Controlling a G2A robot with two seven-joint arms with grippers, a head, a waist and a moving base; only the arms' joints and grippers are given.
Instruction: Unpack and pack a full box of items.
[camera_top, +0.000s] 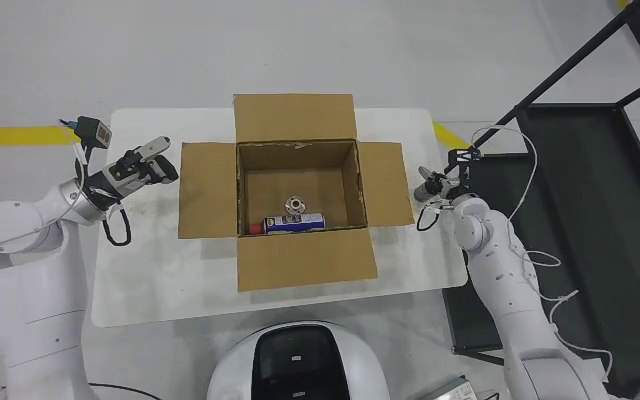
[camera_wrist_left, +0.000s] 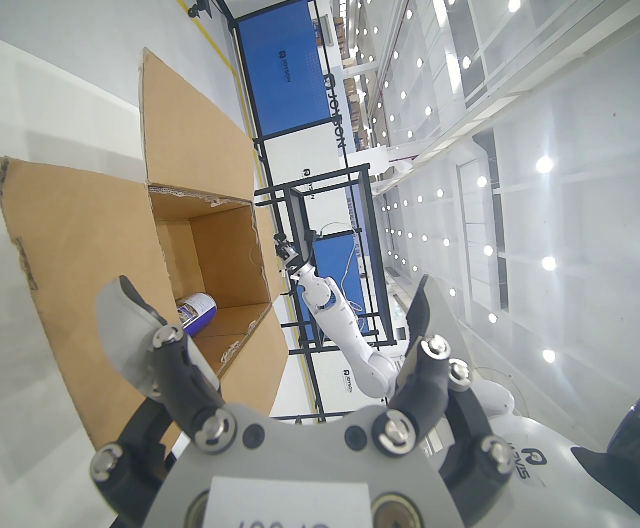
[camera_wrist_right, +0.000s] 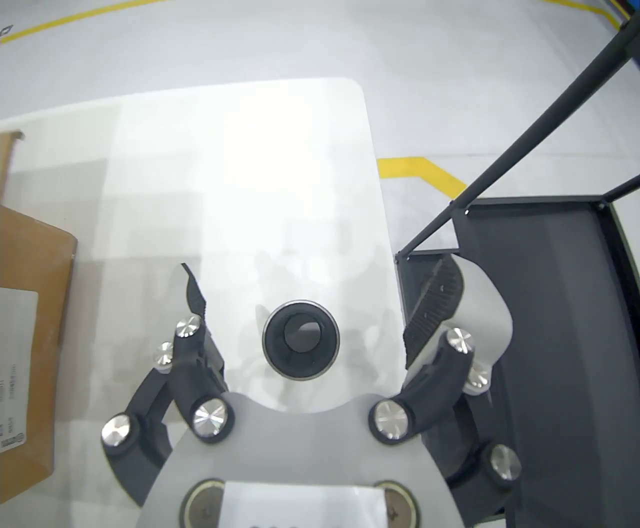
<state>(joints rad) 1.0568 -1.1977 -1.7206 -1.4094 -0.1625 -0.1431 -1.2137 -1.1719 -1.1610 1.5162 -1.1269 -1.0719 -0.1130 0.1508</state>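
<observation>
Left gripper (camera_top: 168, 166), spread and empty, hangs at 9 o'clock of the box (camera_top: 297, 260); right gripper (camera_wrist_right: 316, 280), also spread, at 3 o'clock. On the desk (camera_top: 140, 270), the open box holds 1 blue can (camera_top: 295, 222) along its 6 o'clock wall, a small metal piece (camera_top: 294, 206) just beside it.

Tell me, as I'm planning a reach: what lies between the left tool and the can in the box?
The top view shows the box's left flap, then its left wall, between the left tool and the can.
</observation>
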